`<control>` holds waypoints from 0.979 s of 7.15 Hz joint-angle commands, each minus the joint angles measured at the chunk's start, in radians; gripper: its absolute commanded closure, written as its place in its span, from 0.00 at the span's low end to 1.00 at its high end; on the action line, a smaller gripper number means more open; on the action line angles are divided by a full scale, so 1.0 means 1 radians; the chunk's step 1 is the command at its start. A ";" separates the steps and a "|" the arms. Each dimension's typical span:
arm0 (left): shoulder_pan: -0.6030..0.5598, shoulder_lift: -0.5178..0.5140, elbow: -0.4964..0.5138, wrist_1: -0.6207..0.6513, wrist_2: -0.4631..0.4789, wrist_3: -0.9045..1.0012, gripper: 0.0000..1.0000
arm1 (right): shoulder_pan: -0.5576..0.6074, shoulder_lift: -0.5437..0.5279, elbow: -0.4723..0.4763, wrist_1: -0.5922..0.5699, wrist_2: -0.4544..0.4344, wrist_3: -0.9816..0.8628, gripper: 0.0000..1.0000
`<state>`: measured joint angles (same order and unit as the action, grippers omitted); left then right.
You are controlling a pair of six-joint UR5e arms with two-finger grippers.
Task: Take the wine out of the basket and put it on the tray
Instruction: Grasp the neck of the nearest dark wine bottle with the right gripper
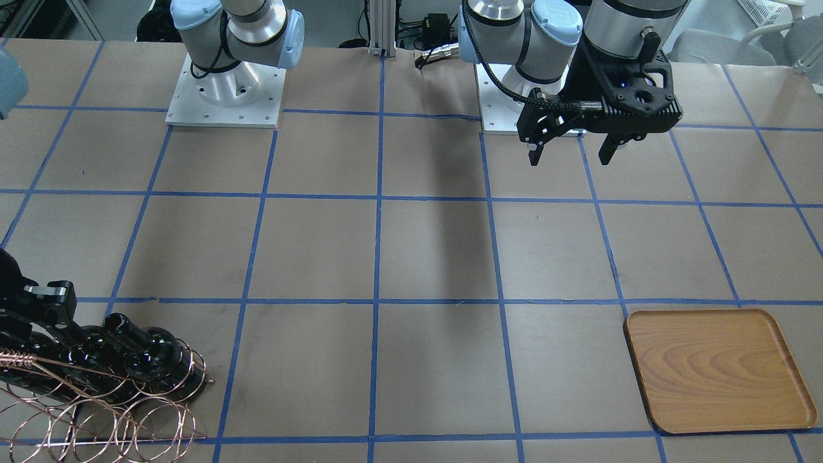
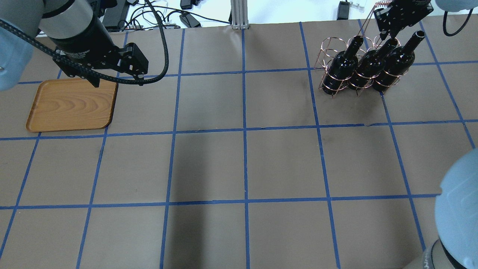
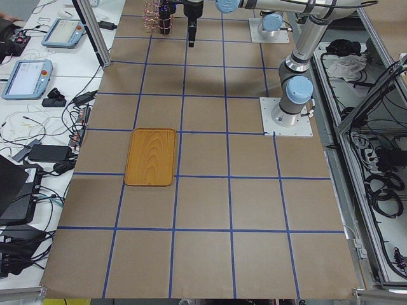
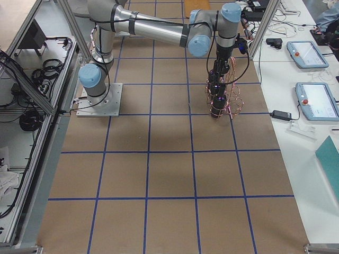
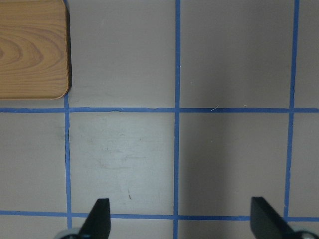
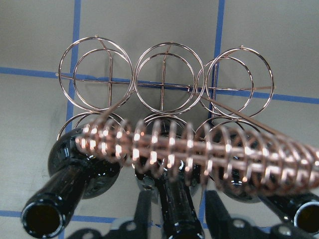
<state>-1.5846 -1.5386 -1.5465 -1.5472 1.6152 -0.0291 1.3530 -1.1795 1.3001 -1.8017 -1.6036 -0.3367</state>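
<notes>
Three glossy black wine bottles lie tilted, side by side, in the copper wire basket at the far right of the table. My right gripper is at the necks, under the basket's coiled handle. Its fingers stand on either side of the middle bottle's neck with small gaps, open. The left bottle and right bottle flank it. My left gripper is open and empty above the bare table, well away from the empty wooden tray.
The basket's far row of loops holds nothing. The tray lies at the table's far side from the arm bases. Blue tape lines grid the brown table.
</notes>
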 commanded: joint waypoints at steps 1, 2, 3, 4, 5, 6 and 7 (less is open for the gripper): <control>0.002 0.000 0.000 -0.001 0.002 0.000 0.00 | 0.000 0.018 0.013 -0.002 -0.002 -0.010 0.44; 0.002 0.000 -0.001 -0.001 0.002 0.000 0.00 | 0.000 0.020 0.033 -0.002 -0.002 -0.011 0.48; 0.002 -0.001 -0.001 -0.001 0.002 0.000 0.00 | 0.000 0.020 0.047 -0.002 -0.009 -0.016 0.50; 0.002 -0.002 -0.001 0.001 0.000 0.000 0.00 | -0.003 0.020 0.048 -0.001 -0.037 -0.019 0.52; 0.000 -0.002 -0.001 0.001 0.000 0.001 0.00 | -0.003 0.020 0.048 0.001 -0.038 -0.019 0.60; 0.000 -0.002 -0.001 0.001 0.000 0.000 0.00 | -0.003 0.018 0.048 -0.001 -0.036 -0.018 0.72; 0.000 -0.003 -0.001 0.001 0.000 0.001 0.00 | -0.003 0.011 0.045 -0.001 -0.026 -0.005 0.78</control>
<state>-1.5844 -1.5406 -1.5478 -1.5463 1.6154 -0.0285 1.3501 -1.1624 1.3473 -1.8020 -1.6368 -0.3519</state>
